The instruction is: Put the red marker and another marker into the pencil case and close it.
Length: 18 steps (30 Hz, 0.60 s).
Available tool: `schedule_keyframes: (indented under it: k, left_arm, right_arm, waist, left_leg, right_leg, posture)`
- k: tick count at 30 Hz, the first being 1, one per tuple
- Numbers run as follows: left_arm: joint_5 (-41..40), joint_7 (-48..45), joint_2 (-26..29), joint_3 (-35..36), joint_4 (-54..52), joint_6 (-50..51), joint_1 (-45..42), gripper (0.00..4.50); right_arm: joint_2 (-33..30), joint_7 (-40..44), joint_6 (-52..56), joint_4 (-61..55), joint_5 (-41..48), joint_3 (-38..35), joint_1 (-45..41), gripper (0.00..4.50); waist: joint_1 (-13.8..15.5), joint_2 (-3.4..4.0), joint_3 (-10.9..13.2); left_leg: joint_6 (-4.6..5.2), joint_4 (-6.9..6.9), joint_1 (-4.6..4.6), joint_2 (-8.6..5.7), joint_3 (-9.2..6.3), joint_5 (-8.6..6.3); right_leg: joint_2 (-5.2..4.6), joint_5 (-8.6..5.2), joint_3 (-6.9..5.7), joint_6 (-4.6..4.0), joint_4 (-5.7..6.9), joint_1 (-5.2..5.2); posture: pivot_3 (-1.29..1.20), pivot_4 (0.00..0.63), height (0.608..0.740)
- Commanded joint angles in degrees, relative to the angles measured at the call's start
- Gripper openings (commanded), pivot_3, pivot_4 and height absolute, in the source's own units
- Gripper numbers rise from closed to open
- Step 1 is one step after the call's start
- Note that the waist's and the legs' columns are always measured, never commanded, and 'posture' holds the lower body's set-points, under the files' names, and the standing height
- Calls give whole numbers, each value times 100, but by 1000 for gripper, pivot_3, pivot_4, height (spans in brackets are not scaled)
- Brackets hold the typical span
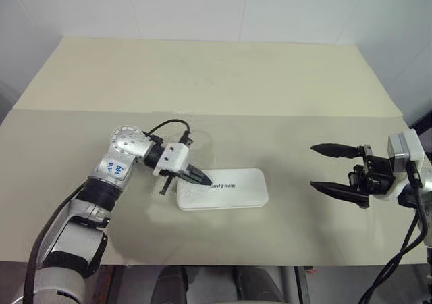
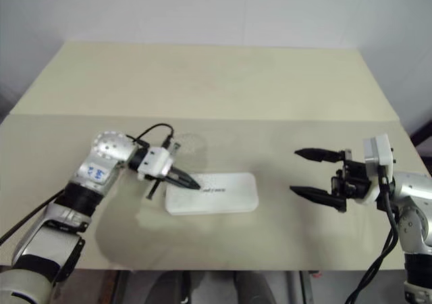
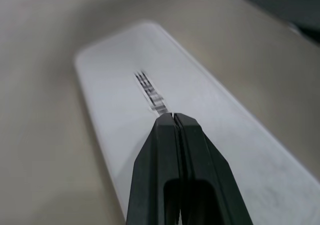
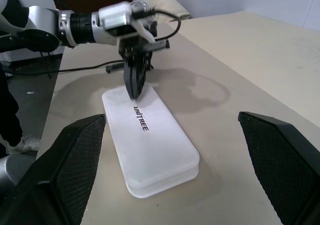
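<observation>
White walls are seen behind a pale beige table (image 1: 223, 81), whose top is crossed by a faint seam running side to side. Near the front middle of that table the pencil case (image 1: 223, 189) is laid flat, white, with rounded corners and dark logo lettering on its lid; the lid is shut down on the base. Neither marker can be made out on the table, and the inside of the case is hidden by the lid. The left gripper (image 1: 200, 178) is angled downward toward the case's left end, and its two black fingers (image 3: 175, 150) are pressed together into a single point. That point is held at the lid just beside the lettering; whether it actually touches the plastic cannot be told for certain. The right gripper (image 1: 332, 168) is held well apart from the case, off to its right above the table, pointing toward it, with its fingers spread wide and nothing between them.
</observation>
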Motion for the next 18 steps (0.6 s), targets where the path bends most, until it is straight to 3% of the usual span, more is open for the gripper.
schedule_keyframes:
  k: [1,3,7,18]
  left_arm:
    - [-581,44,154,679,-542,302,328,19]
    - [-704,65,230,943,-730,361,555,19]
    - [-1071,61,734,1431,-1412,1044,1363,847]
    - [-1247,474,912,2280,-1981,1276,2061,4479]
  right_arm:
    - [19,40,-63,49,-20,61,-209,4500]
    - [29,56,-63,142,-55,135,-335,4500]
    - [53,123,-109,327,-137,262,-569,4500]
    - [61,517,-212,1026,-377,594,-1295,4500]
  waist:
    - [-11,1,0]
    - [-7,1,0]
    - [-17,1,1]
    - [3,1,1]
  left_leg:
    - [0,-1,1,1,0,0]
    - [0,-1,3,3,0,0]
    - [0,2,4,3,2,0]
    - [0,2,5,2,2,0]
  right_leg:
    - [0,0,-1,0,0,0]
    - [0,0,-2,-1,1,1]
    - [-4,0,-1,-1,2,3]
    - [-7,0,-7,-4,-1,3]
  posture:
    - [0,150,740]
    - [0,150,740]
    - [0,150,740]
    - [0,150,740]
